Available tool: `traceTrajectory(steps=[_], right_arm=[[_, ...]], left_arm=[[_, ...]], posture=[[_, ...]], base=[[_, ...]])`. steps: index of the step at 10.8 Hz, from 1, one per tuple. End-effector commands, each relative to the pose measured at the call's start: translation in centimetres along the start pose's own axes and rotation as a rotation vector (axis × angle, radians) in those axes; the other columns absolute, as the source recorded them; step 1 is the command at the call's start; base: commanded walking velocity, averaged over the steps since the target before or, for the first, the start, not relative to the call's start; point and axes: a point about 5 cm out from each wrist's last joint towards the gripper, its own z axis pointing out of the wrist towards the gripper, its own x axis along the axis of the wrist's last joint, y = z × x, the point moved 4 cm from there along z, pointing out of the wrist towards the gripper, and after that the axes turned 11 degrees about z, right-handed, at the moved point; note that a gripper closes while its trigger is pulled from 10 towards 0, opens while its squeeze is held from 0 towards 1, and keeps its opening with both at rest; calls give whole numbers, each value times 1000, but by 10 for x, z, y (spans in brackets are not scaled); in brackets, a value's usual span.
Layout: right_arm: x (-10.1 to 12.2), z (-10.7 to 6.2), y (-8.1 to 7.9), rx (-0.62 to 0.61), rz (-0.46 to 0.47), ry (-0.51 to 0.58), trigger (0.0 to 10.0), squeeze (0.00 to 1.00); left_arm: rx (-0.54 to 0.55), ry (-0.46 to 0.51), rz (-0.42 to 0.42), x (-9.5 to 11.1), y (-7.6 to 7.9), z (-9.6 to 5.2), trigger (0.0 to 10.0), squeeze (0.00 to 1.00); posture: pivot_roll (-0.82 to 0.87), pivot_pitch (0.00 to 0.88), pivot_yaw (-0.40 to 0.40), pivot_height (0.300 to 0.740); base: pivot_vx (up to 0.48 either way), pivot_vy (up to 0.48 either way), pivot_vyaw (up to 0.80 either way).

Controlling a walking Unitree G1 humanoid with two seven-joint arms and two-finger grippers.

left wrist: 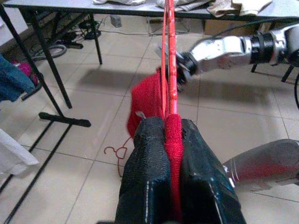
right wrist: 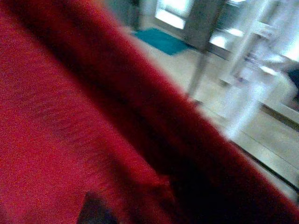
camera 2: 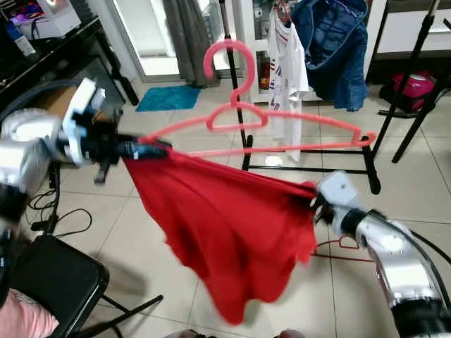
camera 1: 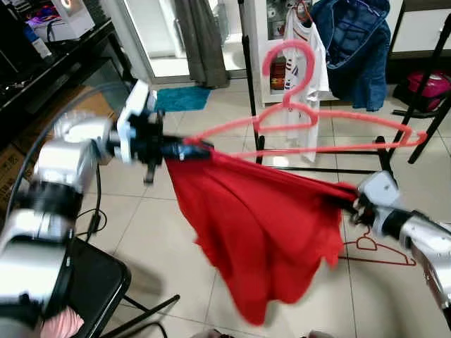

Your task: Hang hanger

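Observation:
A pink plastic hanger [camera 1: 310,116] is held level in the air, hook [camera 1: 290,60] upward, with a red garment [camera 1: 261,225] drooping beneath it. My left gripper [camera 1: 194,149] is shut on the garment's left corner together with the hanger's left tip. In the left wrist view the black fingers [left wrist: 145,163] pinch the red cloth [left wrist: 173,135] and the hanger wire [left wrist: 170,56]. My right gripper [camera 1: 352,198] is shut on the garment's right corner, below the hanger's right end [camera 1: 421,137]. Red cloth [right wrist: 70,116] covers the right wrist view.
A black clothes rack [camera 1: 246,84] stands behind, carrying a white T-shirt [camera 1: 306,49] and a blue jacket [camera 1: 356,49]. A second hanger, red [camera 1: 373,250], lies on the tile floor at right. Black chair [camera 1: 91,282] at lower left, desk [camera 1: 56,63] at far left, teal mat [camera 1: 182,98].

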Motion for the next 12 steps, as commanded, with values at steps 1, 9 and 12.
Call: traceTrajectory(steps=[1,9,12], right_arm=[[-17,-14,32,-177,65,-55,0,0],[9,-27,91,-460,212,58,0,0],[11,-28,94,-438,249,61,0,0]], left_arm=[[87,-18,34,9,-4,-28,0,0],[264,-349,29,-48,18,-61,0,0],[347,-397,26,-56,13,-70,0,0]], posture=[[-140,0,228,740],[-133,0,217,740],[-133,0,216,740]], base=[[0,0,0],[0,0,0],[0,0,0]])
